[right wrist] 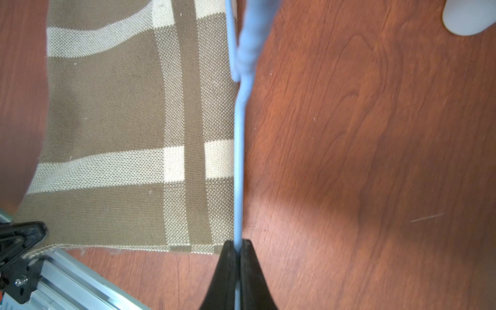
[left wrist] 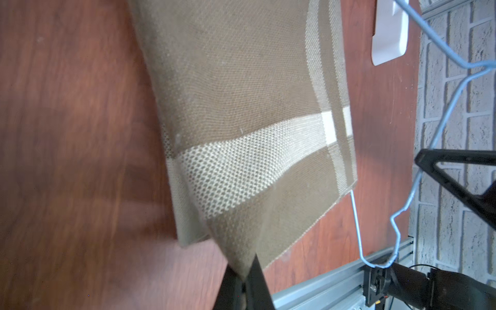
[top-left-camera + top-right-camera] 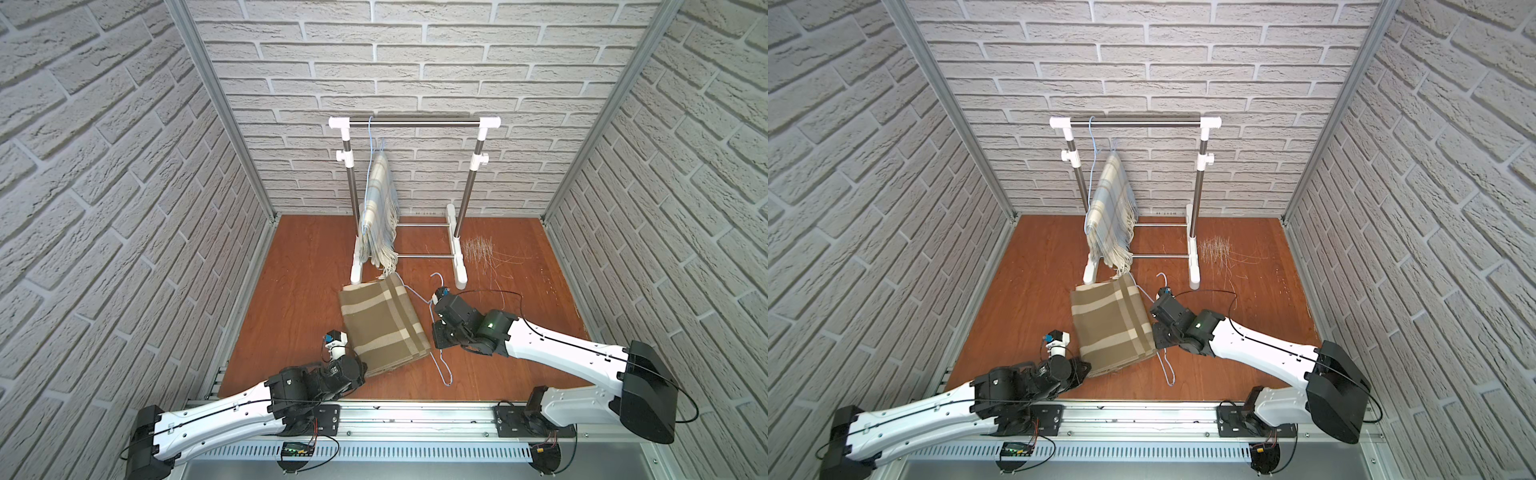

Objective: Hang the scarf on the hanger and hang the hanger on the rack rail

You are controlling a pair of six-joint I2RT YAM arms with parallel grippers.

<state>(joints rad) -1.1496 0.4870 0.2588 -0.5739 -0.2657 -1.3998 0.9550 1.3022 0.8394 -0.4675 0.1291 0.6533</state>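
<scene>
Grasps set: your left gripper (image 2: 245, 271) pinches the scarf (image 2: 241, 107) corner, right gripper (image 1: 239, 245) clamps the hanger (image 1: 239, 174); next, probably thread cloth through.

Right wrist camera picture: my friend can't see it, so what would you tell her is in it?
The right gripper is pinched shut on a thin blue hanger, whose wire runs along the edge of a folded brown scarf with cream stripes. Underneath is a reddish wooden table.
</scene>
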